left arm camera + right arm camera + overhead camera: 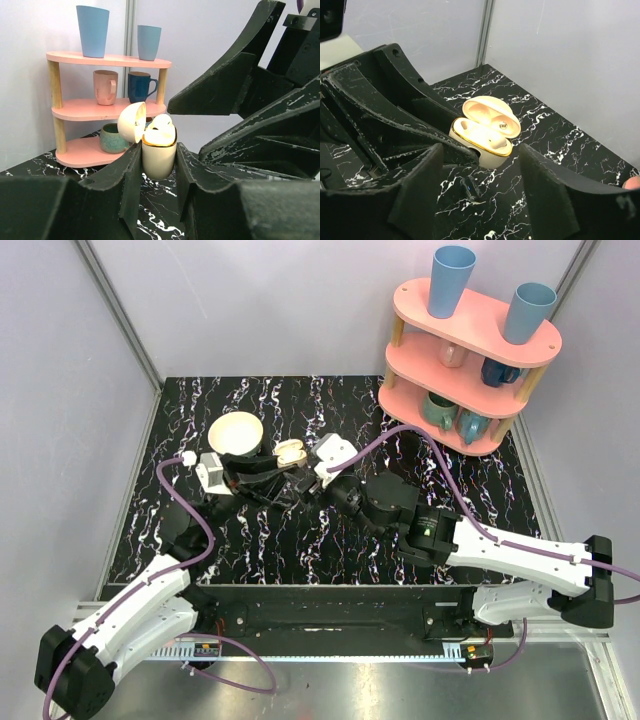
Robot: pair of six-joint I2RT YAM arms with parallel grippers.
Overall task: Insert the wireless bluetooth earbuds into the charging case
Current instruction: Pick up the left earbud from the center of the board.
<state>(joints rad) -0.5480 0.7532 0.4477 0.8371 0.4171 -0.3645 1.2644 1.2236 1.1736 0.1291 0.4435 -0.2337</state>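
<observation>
The charging case is held above the black marbled table with its lid open. My left gripper is shut on the case body, one finger on each side. In the right wrist view the open case shows a gold rim and one earbud resting in its right slot. That earbud pokes above the rim in the left wrist view. I cannot tell whether the left slot holds the second earbud. My right gripper is open and empty, just short of the case.
A round cream bowl sits just left of the case, behind the left gripper. A pink three-tier shelf with cups and mugs stands at the back right. The right gripper's fingers loom close beside the case.
</observation>
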